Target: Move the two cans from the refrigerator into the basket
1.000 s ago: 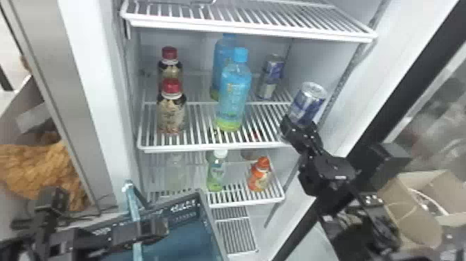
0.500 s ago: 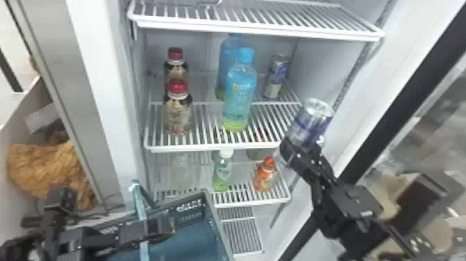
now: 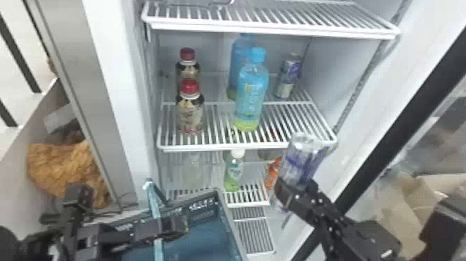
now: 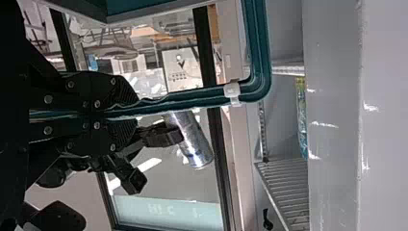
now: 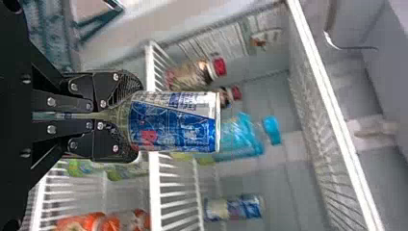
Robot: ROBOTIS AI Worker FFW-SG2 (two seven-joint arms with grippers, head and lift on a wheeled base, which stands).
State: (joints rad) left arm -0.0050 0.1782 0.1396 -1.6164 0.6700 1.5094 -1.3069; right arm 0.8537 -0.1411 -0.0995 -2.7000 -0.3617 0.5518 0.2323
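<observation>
In the head view my right gripper (image 3: 294, 194) is shut on a silver-blue can (image 3: 305, 156), held tilted before the middle shelf's right front corner. From the right wrist view, that gripper (image 5: 129, 115) clasps one end of the can (image 5: 175, 122). A second can (image 3: 288, 74) stands at the back right of the middle shelf. My left gripper (image 3: 166, 227) is at the basket (image 3: 234, 229), lower left; in the left wrist view the gripper (image 4: 120, 113) is shut on the teal handle (image 4: 260, 48). Beyond it there, the held can (image 4: 192, 139) shows.
Two blue-capped bottles (image 3: 251, 97) and two red-capped bottles (image 3: 190, 111) share the middle shelf (image 3: 215, 147). Below are a green bottle (image 3: 233, 173) and an orange one (image 3: 273, 173). The fridge's left wall edge (image 3: 114, 86) and black door frame (image 3: 391, 121) flank the opening.
My right gripper has come down and back from the middle shelf's front edge with the can in it. My left gripper stays at the basket handle. The head view has shifted slightly.
</observation>
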